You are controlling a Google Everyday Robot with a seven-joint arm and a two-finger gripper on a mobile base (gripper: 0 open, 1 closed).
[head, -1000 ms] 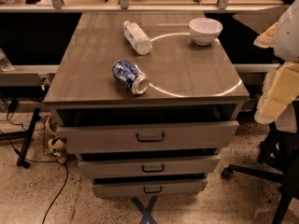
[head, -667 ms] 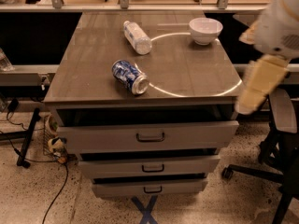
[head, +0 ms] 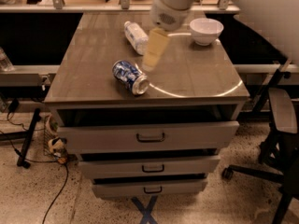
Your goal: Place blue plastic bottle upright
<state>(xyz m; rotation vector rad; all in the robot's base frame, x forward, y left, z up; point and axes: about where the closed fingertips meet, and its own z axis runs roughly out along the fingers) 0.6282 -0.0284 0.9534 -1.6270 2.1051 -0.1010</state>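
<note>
The blue plastic bottle [head: 135,35] lay on its side just beyond the can [head: 130,77], its long axis pointing away from the can. The gripper [head: 150,62] hung beyond the can too, immediately right of the bottle. Whether it was spread or closed could not be told.

A blue-and-white patterned can [head: 130,77] lies on its side near the front left of the grey-brown cabinet top [head: 201,78], its silver end turned toward the front edge. The gripper [head: 152,55] hangs just behind and to the right of it. A white bowl [head: 206,30] stands upright at the back right corner, well apart from the can. A pale curved line (part of a ring) sweeps across the top between them. Below are three drawers, the top drawer [head: 150,137] widest, each with a dark handle. A blue tape cross [head: 145,210] marks the speckled floor, and a dark office chair [head: 280,120] stands at the right.
</note>
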